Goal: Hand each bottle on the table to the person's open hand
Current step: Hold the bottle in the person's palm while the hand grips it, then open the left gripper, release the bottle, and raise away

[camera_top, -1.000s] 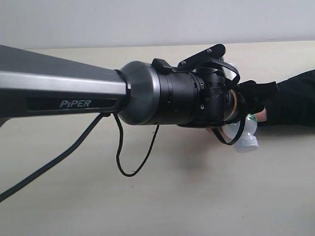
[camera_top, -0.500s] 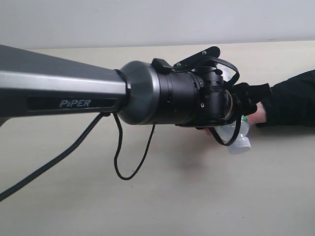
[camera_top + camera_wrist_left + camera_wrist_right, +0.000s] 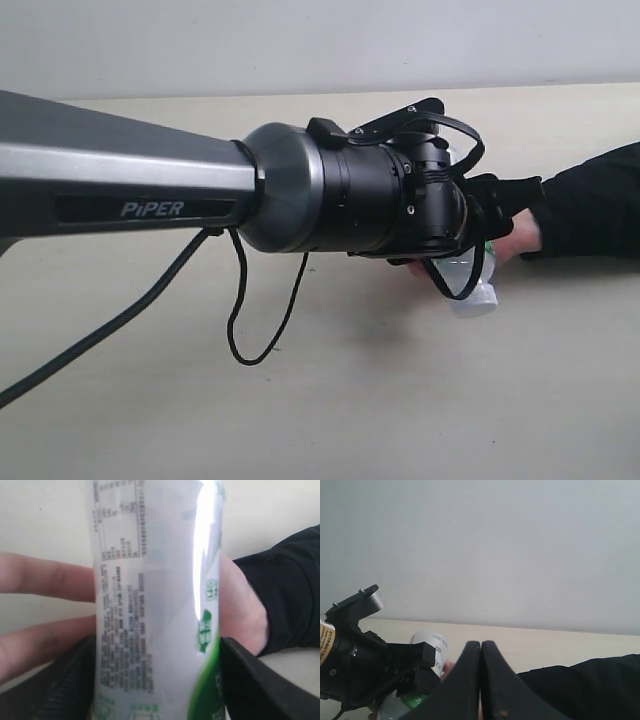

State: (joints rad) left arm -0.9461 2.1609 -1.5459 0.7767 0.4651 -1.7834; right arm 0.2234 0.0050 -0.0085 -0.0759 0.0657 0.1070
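Note:
A clear bottle (image 3: pixel 155 605) with a white, green-marked label fills the left wrist view. My left gripper (image 3: pixel 157 680) is shut on it, one black finger (image 3: pixel 250 685) against each side. Right behind the bottle lies the person's open hand (image 3: pixel 240 610). In the exterior view the bottle (image 3: pixel 470 292) pokes out below my left gripper (image 3: pixel 488 238), at the person's hand (image 3: pixel 522 236). My right gripper (image 3: pixel 480 647) is shut and empty, raised above the table (image 3: pixel 400 400). It faces the bottle (image 3: pixel 431 647). No other bottles are in view.
The person's black sleeve (image 3: pixel 590 205) comes in from the right edge of the exterior view. My left arm (image 3: pixel 150 185) crosses most of that view, with a loose black cable (image 3: pixel 240 330) hanging under it. A pale wall (image 3: pixel 495 545) stands behind the table.
In the exterior view my left gripper and the bottle have shifted a little to the left. The grip has stayed shut.

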